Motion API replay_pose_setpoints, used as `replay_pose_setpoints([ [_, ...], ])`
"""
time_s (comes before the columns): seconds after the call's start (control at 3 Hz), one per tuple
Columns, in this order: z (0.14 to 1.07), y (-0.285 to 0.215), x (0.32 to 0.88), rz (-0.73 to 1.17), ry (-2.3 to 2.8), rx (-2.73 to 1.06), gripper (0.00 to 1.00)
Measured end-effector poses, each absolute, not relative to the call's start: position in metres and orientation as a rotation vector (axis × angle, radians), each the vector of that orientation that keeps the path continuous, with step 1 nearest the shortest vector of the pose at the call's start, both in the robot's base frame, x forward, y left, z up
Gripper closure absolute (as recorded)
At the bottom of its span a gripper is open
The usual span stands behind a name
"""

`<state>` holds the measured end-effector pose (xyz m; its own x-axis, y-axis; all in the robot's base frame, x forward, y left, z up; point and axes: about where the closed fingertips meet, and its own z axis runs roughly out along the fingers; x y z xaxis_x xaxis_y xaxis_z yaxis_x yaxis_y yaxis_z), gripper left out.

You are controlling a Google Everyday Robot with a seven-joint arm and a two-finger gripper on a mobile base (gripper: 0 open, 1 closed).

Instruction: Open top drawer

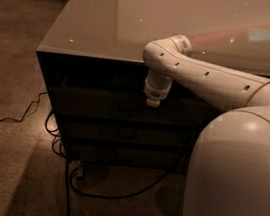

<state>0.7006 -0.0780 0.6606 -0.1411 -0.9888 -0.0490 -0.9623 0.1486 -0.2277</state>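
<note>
I read this as an office or lab: glossy counter (112, 25) above my gripper (152, 102), speckled floor (0, 161) and cables (111, 196) below.

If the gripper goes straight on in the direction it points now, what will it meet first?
Probably the front of the top drawer. The gripper points downward over that front, just beside its pull. Depth is unclear, so it may already touch.
</note>
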Motion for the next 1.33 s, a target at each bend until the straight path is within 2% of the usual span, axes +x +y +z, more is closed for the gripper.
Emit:
replay_pose_setpoints([
  [0.33,0.67,-0.078,0.7,-0.21,2.232,-1.925,1.0],
  [0.67,0.672,-0.078,0.7,-0.21,2.232,-1.925,0.81],
  [1.33,0.686,-0.086,0.689,-0.218,2.252,-1.898,0.35],
])
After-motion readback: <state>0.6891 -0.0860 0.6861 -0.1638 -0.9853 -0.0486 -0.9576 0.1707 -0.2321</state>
